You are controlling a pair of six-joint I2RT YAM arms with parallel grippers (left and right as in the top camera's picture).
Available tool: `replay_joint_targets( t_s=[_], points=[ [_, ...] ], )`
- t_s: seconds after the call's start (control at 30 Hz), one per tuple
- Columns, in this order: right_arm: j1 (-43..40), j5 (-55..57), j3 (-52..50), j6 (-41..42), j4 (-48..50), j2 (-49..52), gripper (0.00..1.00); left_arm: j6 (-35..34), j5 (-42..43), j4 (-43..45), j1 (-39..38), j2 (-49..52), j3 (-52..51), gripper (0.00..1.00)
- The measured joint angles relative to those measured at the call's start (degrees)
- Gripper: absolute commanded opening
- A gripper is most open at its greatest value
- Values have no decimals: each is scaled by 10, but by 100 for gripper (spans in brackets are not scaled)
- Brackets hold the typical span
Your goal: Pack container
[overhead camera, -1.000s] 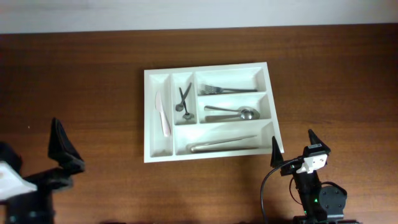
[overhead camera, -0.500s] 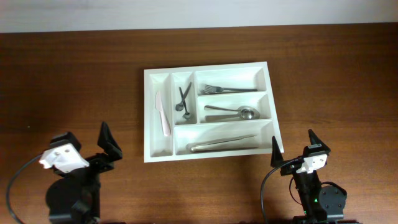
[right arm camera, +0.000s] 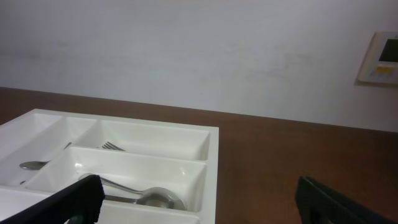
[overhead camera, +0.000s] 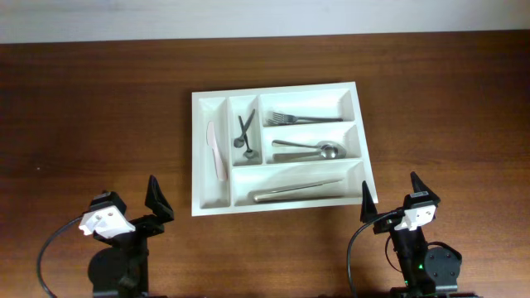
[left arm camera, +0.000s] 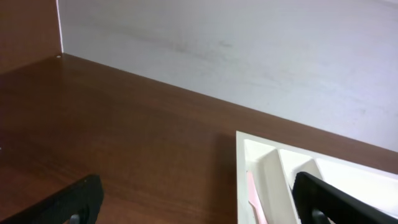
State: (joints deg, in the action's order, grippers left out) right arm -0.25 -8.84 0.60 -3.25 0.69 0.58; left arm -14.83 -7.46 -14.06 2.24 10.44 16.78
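Observation:
The white cutlery tray, the container [overhead camera: 281, 89], lies in the middle of the brown table. It holds a pink knife [overhead camera: 216, 151], a small black utensil [overhead camera: 242, 132], a fork [overhead camera: 303, 119], a spoon [overhead camera: 308, 149] and a long metal utensil [overhead camera: 296, 191]. My left gripper [overhead camera: 131, 203] is open and empty at the front left, just left of the tray's front corner. My right gripper [overhead camera: 391, 197] is open and empty at the tray's front right corner. The tray's left edge and pink knife show in the left wrist view [left arm camera: 254, 196]. The spoon shows in the right wrist view [right arm camera: 149, 198].
A pale wall [right arm camera: 199, 56] runs behind the table's far edge. Bare brown tabletop [overhead camera: 91, 108] lies left and right of the tray.
My left arm has swung from the far left front edge rightwards toward the tray's front left corner. My right arm and the tray's contents have not moved.

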Motion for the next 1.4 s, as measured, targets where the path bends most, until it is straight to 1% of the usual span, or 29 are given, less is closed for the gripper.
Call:
replay_joint_targets(
  t_s=[0.2, 0.43, 0.73, 0.97, 1.4],
  points=[
    [0, 0, 0, 0, 0, 0, 99, 0, 0, 64, 0, -6, -49, 99],
    [0, 0, 0, 0, 0, 0, 99, 0, 0, 111, 0, -6, -87, 99],
    [0, 0, 0, 1, 0, 0, 99, 0, 0, 113, 0, -8, -96, 99],
    [0, 0, 0, 0, 0, 0, 99, 1, 0, 114, 0, -58, -124, 99],
    [0, 0, 0, 0, 0, 0, 99, 2, 0, 104, 0, -89, -153, 99]
  ],
)
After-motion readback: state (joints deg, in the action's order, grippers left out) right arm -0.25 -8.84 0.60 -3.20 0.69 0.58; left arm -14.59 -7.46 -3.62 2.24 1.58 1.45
